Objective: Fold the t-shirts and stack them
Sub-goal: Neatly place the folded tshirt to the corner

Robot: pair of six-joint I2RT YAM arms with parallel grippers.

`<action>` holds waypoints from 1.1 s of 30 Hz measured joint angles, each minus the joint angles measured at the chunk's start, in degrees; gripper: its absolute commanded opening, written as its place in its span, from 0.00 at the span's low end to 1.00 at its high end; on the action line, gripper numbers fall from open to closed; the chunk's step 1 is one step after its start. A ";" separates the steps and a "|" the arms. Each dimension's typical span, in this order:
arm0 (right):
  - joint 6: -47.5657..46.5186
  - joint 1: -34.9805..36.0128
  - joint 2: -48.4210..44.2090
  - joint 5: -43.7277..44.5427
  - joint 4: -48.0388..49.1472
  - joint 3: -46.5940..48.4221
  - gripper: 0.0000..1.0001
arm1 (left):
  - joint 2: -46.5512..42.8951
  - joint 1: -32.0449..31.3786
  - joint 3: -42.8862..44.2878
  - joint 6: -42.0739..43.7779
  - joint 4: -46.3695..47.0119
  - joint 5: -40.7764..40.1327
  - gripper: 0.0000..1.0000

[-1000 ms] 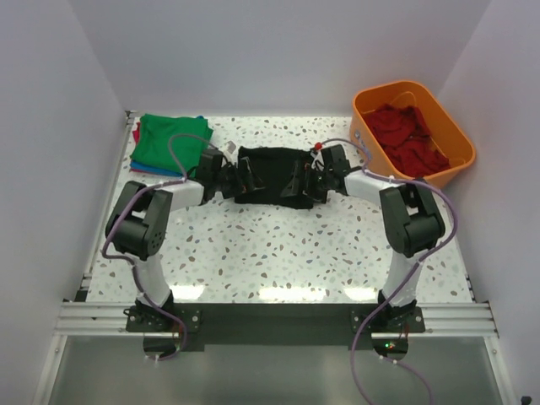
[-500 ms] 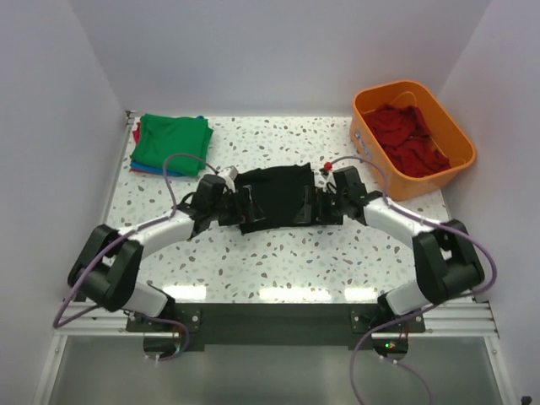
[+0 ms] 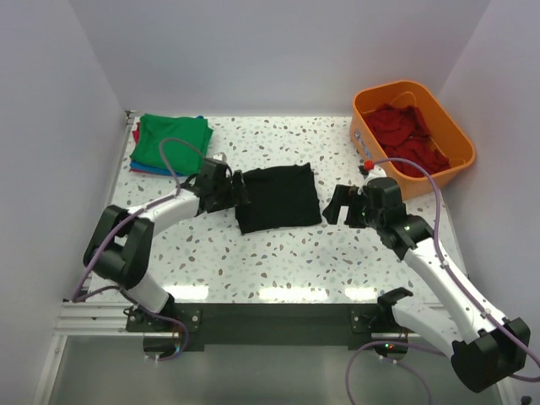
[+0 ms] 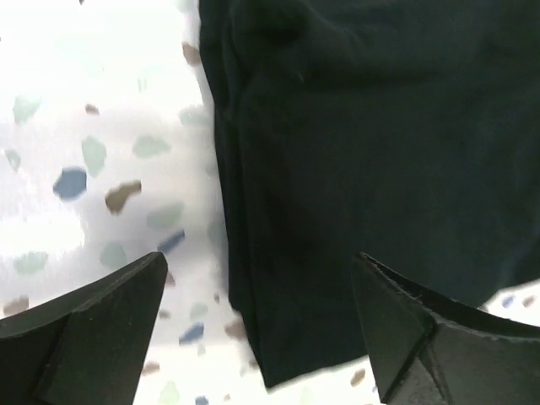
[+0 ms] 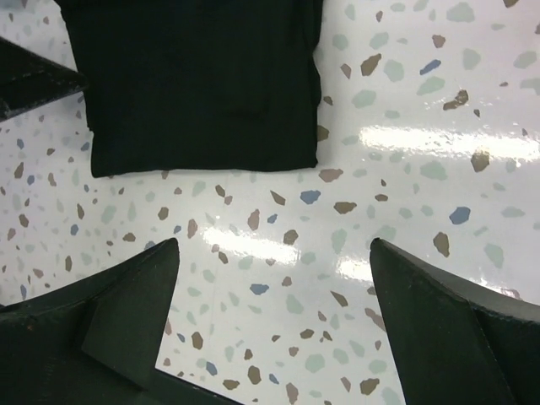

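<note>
Overhead view: black t-shirt [image 3: 278, 198] lies folded square in the middle of the desk [image 3: 278, 253], apparently ready for the green-topped stack [image 3: 171, 142] at the far left corner; red t-shirts [image 3: 405, 139] wait in the orange tub [image 3: 443, 173].

Left wrist view: left gripper [image 4: 260, 270], spread, straddles the shirt's edge, seemingly to lift it.

Right wrist view: right gripper [image 5: 274, 253], spread, hovers beside the shirt, holding nothing.
</note>
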 measured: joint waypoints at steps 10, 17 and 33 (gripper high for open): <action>-0.24 0.00 -1.22 3.28 -4.31 -0.85 0.99 | 14.91 0.15 11.65 2.23 0.09 -0.92 0.60; -0.59 0.00 0.04 5.49 -4.33 -1.62 0.99 | 17.99 -1.49 14.43 5.01 -0.15 -2.36 0.00; -3.28 -0.02 4.44 12.02 -3.69 -3.23 0.99 | 20.65 -1.86 27.56 38.49 -6.43 -18.93 0.00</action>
